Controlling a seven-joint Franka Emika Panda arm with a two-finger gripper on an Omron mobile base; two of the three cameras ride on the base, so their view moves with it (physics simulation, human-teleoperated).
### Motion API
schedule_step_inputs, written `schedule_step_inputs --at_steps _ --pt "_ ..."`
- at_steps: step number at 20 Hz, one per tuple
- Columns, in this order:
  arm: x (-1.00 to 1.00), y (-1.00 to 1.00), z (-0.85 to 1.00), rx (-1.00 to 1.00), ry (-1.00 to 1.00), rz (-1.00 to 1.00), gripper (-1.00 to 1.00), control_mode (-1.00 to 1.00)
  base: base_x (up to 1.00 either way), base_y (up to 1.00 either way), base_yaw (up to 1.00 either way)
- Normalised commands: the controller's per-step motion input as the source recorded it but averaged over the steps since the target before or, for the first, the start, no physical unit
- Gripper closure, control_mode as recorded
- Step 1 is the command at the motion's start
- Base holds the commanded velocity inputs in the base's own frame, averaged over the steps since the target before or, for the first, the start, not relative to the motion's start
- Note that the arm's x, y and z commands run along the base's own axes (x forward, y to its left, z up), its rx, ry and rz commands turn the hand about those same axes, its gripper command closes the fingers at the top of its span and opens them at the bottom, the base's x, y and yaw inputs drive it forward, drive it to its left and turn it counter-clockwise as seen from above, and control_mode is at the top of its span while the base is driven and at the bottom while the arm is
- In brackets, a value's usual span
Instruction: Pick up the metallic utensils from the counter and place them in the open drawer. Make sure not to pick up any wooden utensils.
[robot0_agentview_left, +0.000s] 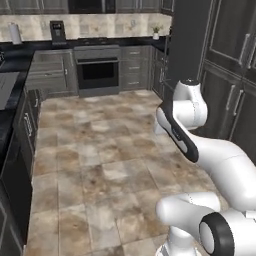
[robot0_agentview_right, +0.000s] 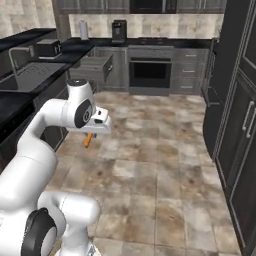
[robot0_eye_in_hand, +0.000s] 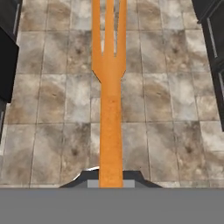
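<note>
My gripper (robot0_agentview_right: 90, 133) is shut on a bright orange metallic utensil, a fork (robot0_eye_in_hand: 109, 100), and holds it over the tiled floor. In the hand view the fork runs straight up from between the finger tips, tines at the top. From the right base view its orange handle (robot0_agentview_right: 88, 140) hangs just under the white hand. The open drawer (robot0_agentview_right: 90, 75), grey wood-grain, juts from the cabinet row beyond and slightly left of the hand. The glossy black counter (robot0_agentview_right: 12, 102) runs along the left and shows in the left base view as the counter (robot0_agentview_left: 6, 117). Other utensils are out of view.
A sink (robot0_agentview_right: 30, 72) and a toaster (robot0_agentview_right: 47, 47) sit on the left counter. An oven (robot0_agentview_right: 150, 74) stands in the back wall, with a coffee machine (robot0_agentview_right: 118, 31) on the counter to the left of it. Tall dark cabinets (robot0_agentview_right: 240, 125) line the right side. The tiled floor (robot0_agentview_right: 165, 165) between them is wide.
</note>
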Motion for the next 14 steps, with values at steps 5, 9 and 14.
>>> schedule_step_inputs --at_steps 5,9,14 --pt "0.0 0.0 0.0 0.0 0.0 0.0 1.0 1.0 1.0 0.2 0.0" --pt "0.0 0.0 0.0 0.0 0.0 0.0 1.0 1.0 1.0 0.32 0.07" --pt "0.0 0.0 0.0 0.0 0.0 0.0 1.0 1.0 1.0 0.52 0.13"
